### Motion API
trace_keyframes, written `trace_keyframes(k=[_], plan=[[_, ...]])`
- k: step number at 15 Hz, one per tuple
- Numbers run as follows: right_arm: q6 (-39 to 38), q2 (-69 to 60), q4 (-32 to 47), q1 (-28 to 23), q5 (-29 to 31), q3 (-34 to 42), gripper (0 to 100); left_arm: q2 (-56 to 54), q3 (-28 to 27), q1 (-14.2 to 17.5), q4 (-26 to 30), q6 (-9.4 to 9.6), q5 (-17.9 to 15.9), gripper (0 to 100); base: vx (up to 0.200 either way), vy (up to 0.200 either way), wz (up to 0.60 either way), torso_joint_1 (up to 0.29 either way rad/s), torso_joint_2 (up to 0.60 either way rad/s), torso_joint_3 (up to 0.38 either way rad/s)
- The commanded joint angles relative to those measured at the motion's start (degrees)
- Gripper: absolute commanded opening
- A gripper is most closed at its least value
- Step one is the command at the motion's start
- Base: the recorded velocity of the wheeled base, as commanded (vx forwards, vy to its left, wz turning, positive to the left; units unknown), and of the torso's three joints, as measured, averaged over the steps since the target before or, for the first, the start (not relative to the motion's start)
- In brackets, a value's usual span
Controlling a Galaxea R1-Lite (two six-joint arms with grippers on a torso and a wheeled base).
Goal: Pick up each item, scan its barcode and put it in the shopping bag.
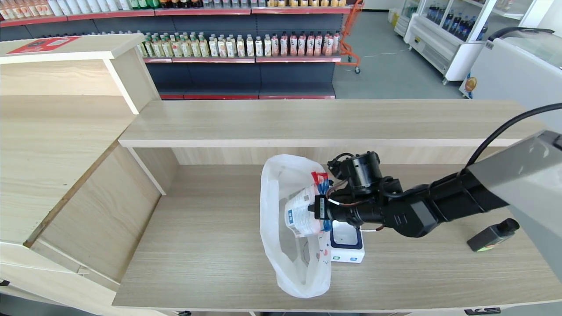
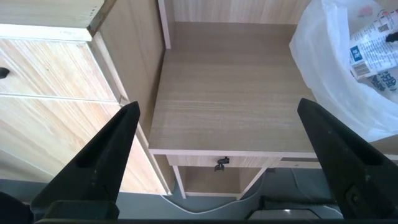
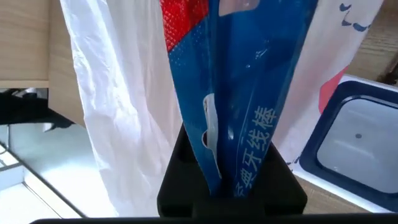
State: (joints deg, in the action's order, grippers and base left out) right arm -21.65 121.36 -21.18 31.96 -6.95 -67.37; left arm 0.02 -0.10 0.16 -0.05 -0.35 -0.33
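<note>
the right gripper (image 1: 322,207) is clamped on a blue, white and red packet (image 1: 302,211), its fingers closed tight on the packet's lower edge in the right wrist view (image 3: 231,186). the packet (image 3: 242,93) is held at the open mouth of the shopping bag (image 1: 285,259), partly inside the white plastic, tilted with its red top toward the table's back edge. the shopping bag (image 3: 124,99) stands near the middle of the table (image 1: 210,245), its bottom close to the front edge. just beside the bag, on its right, lies the scanner (image 1: 347,246), a white box with a dark blue-rimmed window (image 3: 354,146), touching the bag's plastic. a black bottle lies well apart from it, near the table's right edge.

the left gripper (image 2: 219,109) is spread wide, its two dark fingers (image 2: 99,165) far apart, hanging off the front edge toward the table's left part, with the bag (image 2: 329,68) and packet (image 2: 373,53) off to its side.
</note>
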Motion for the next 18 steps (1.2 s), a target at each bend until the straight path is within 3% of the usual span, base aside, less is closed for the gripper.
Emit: trace_keyframes(k=[1, 3, 4, 8, 11, 15, 18], plan=[[1.26, 2.92, -2.03, 0.91, 0.01, 0.48, 0, -0.02, 0.01, 0.02, -0.04, 0.00, -0.02, 100, 0.000, 0.000, 0.00, 0.000, 0.00, 0.000], [1.88, 4.24, -3.17, 1.52, 0.01, 0.13, 0, -0.02, 0.01, 0.02, 0.05, 0.00, -0.02, 100, 0.000, 0.000, 0.00, 0.000, 0.00, 0.000], [2.58, 4.59, -3.35, 1.52, 0.09, 0.22, 100, -0.02, 0.01, 0.02, -0.04, 0.00, -0.02, 100, 0.000, 0.000, 0.00, 0.000, 0.00, 0.000], [1.35, 3.80, -8.88, 1.35, -2.10, 0.30, 100, -0.02, 0.01, 0.02, 0.05, 0.00, -0.02, 100, 0.000, 0.000, 0.00, 0.000, 0.00, 0.000], [-5.33, -0.07, -8.71, -0.32, -3.16, 1.71, 100, -0.02, 0.01, 0.02, -0.04, 0.00, -0.02, 100, 0.000, 0.000, 0.00, 0.000, 0.00, 0.000], [-9.81, -14.83, -8.00, -4.63, -7.03, 12.26, 100, -0.02, 0.01, 0.02, -0.04, 0.00, -0.02, 100, 0.000, 0.000, 0.00, 0.000, 0.00, 0.000], [-4.28, -31.01, -0.71, -9.90, -8.17, 19.99, 100, -0.02, 0.01, 0.02, 0.05, 0.00, -0.02, 100, 0.000, 0.000, 0.00, 0.000, 0.00, 0.000]])
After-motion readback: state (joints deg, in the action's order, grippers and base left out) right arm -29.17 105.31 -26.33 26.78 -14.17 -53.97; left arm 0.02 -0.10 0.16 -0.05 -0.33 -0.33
